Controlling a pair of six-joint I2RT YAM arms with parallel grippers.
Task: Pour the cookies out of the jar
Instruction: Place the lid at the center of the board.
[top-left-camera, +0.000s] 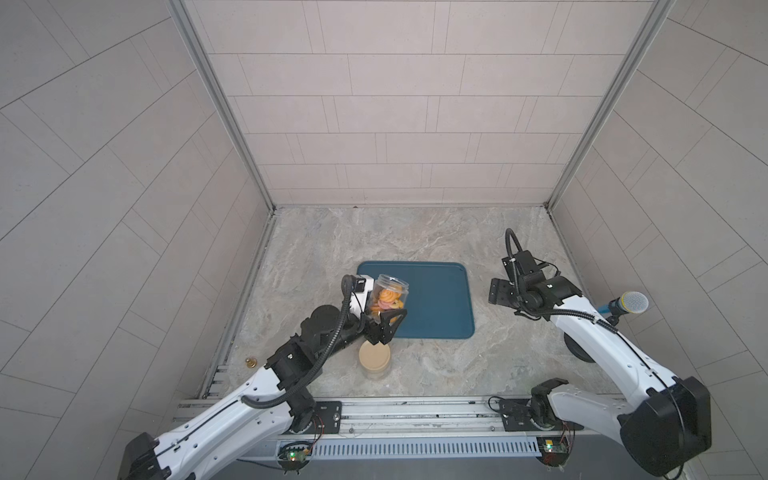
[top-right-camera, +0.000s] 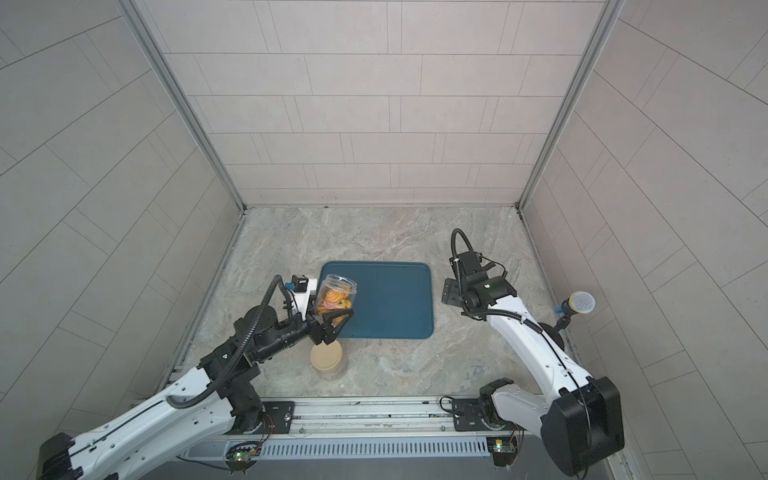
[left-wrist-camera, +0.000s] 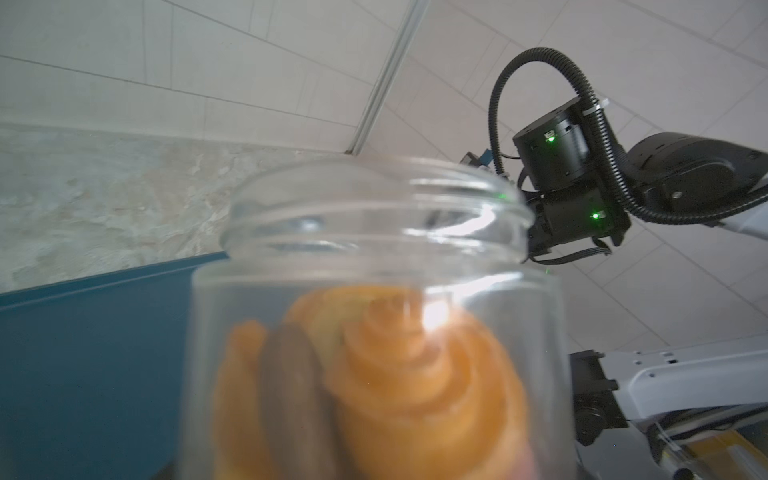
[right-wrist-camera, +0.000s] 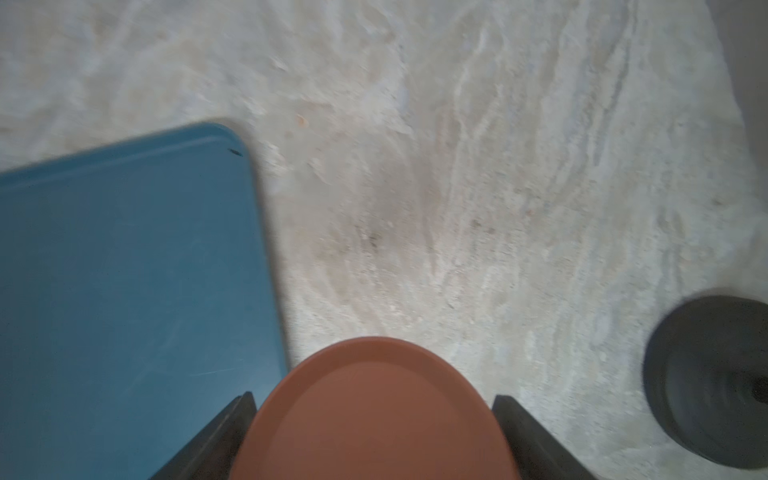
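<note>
Okay, clear plastic jar (top-left-camera: 392, 284) gripped by left end effector (top-left-camera: 381, 312) above blue tray (top-left-camera: 457, 332) edge, reddish-brown lid (right-wrist-camera: 374, 365) by right end effector (right-wrist-camera: 372, 399); orange cookies (top-left-camera: 386, 300) could get spilled onto counter (top-left-camera: 415, 365) if tipped early.

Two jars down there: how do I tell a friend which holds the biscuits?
Find the blue tray on the marble table. Above its left edge, the left hand holds a clear jar in the air. Unlike the beige-lidded jar standing nearby, it is open, with orange cookies inside.
</note>
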